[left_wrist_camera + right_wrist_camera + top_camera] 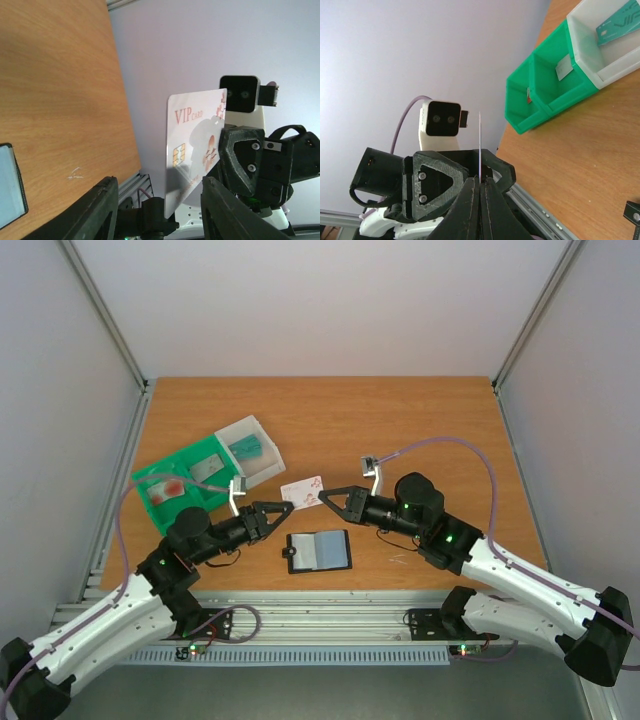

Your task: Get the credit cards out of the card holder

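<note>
Currently you are holding the thin white-and-pink plastic VIP card (194, 145) mid-air, clenched by one end in the right pincer (480, 182). The left pincer (159, 184) is standing unclenched, straddling the free end without touching it. The card looks light, stiff and slick, so grip its flat faces. The black folding card holder (318, 552) is lying open below both pincers.

Bright, even, diffuse light from above; soft, faint shadows lie on the desk (400, 430) beneath the arms (the credit card (195, 145) reads sharp, lettering included).
</note>
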Robot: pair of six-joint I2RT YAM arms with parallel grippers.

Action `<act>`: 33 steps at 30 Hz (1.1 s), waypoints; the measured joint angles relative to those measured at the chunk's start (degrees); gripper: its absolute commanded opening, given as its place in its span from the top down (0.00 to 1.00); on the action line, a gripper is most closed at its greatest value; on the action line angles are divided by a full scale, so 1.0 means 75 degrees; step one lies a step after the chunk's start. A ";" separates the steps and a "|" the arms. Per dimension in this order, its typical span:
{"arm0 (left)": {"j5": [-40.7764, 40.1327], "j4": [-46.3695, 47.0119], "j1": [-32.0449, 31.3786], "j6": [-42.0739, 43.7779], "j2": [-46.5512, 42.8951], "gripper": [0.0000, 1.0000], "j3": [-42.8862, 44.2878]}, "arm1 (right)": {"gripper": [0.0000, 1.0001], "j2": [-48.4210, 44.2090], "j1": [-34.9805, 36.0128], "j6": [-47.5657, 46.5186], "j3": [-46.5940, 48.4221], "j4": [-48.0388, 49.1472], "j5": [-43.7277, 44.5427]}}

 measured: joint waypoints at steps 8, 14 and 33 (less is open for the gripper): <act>-0.0192 0.0460 0.0000 -0.0221 -0.0391 0.80 -0.0146 | 0.99 0.0003 0.0000 0.0149 -0.0184 0.0184 0.0006; -0.0350 0.0455 0.0000 -0.0189 -0.0513 0.95 -0.0160 | 0.99 0.0041 -0.0003 0.0358 -0.0315 0.0507 0.0006; -0.0662 0.0248 0.0000 0.0064 -0.0921 1.00 -0.0175 | 0.09 -0.0047 -0.0009 0.0522 -0.0527 0.0455 0.0090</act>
